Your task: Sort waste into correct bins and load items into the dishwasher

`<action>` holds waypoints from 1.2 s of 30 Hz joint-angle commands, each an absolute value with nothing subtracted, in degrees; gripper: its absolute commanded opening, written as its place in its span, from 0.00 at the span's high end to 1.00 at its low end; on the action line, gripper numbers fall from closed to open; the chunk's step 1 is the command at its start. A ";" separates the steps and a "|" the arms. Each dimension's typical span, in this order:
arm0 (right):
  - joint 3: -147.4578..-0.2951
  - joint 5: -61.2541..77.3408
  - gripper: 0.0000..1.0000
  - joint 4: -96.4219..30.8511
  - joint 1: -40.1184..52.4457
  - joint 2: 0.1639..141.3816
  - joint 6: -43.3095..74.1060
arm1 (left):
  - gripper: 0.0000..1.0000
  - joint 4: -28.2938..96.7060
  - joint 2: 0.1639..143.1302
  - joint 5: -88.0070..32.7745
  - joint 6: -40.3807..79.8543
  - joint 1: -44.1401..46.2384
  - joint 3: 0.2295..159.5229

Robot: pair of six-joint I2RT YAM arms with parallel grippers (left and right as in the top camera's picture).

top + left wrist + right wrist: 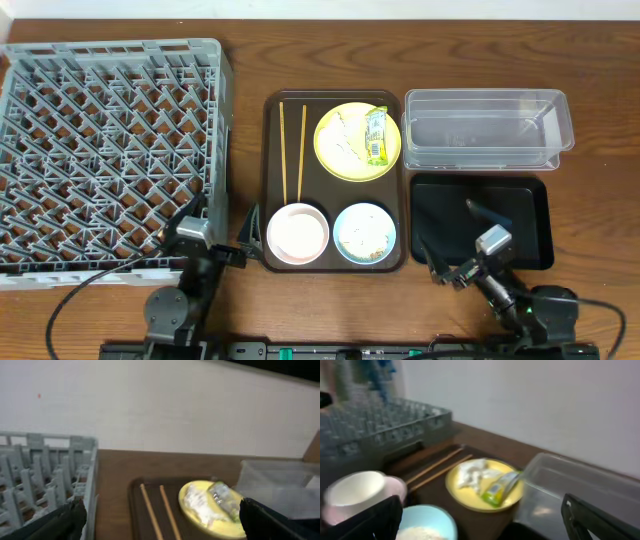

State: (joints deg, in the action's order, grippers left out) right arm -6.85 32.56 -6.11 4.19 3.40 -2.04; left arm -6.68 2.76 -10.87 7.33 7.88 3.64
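Note:
A yellow plate (356, 141) on the brown serving tray holds a green-yellow wrapper (376, 135) and white tissue (341, 130); they also show in the left wrist view (207, 507) and right wrist view (485, 482). Two chopsticks (293, 150) lie left of the plate. A white-pinkish bowl (298, 233) and a light blue bowl (364, 233) with rice crumbs sit at the tray's front. The grey dish rack (105, 150) is on the left. The clear tub (485, 128) and black tray (480, 222) are on the right. My left gripper (243, 240) and right gripper (450, 272) are open and empty, low near the front edge.
The brown serving tray (270, 180) sits between the rack and the bins. Cables run along the table's front edge by both arm bases. A pale wall stands behind the table in both wrist views.

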 commanded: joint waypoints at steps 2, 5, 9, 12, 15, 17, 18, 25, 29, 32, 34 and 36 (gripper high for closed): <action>-17.21 35.86 0.01 -11.97 3.70 10.79 -1.45 | 0.02 -3.20 7.25 -12.69 8.51 7.68 12.49; -26.15 35.81 0.01 -18.02 3.70 18.81 -2.46 | 0.02 5.45 14.06 -12.80 10.02 7.68 20.51; -39.22 35.92 0.01 -27.62 3.75 30.55 -2.42 | 0.02 15.75 23.53 -15.57 9.98 7.68 31.97; -48.97 36.29 0.01 -36.51 4.25 39.62 -2.44 | 0.02 23.22 29.91 -18.85 10.00 7.68 40.75; -56.47 36.29 0.01 -44.53 5.45 46.94 -3.92 | 0.02 29.26 34.11 -19.51 10.00 7.68 47.20; -59.72 36.42 0.01 -47.20 5.98 50.52 -3.60 | 0.02 32.12 35.97 -19.53 10.02 7.68 50.46; -60.58 37.28 0.01 -47.68 6.07 51.86 -1.85 | 0.02 32.97 36.40 -19.53 10.00 7.68 51.51; -61.19 39.79 0.01 -45.58 8.67 59.83 5.54 | 0.02 34.72 35.81 -20.18 10.00 7.68 53.41; -62.61 27.53 0.01 -50.87 16.14 66.11 5.93 | 0.02 35.75 35.86 -20.14 10.00 7.68 53.39; -62.92 19.00 0.01 -51.62 24.21 71.40 9.52 | 0.02 36.32 35.86 -20.14 9.98 7.68 53.39; -62.98 15.99 0.01 -50.39 28.60 74.28 11.18 | 0.02 36.49 35.86 -20.12 9.98 7.68 53.39; -63.02 13.58 0.06 -47.55 31.75 76.86 13.39 | 0.02 36.49 35.86 -20.14 9.98 7.68 53.39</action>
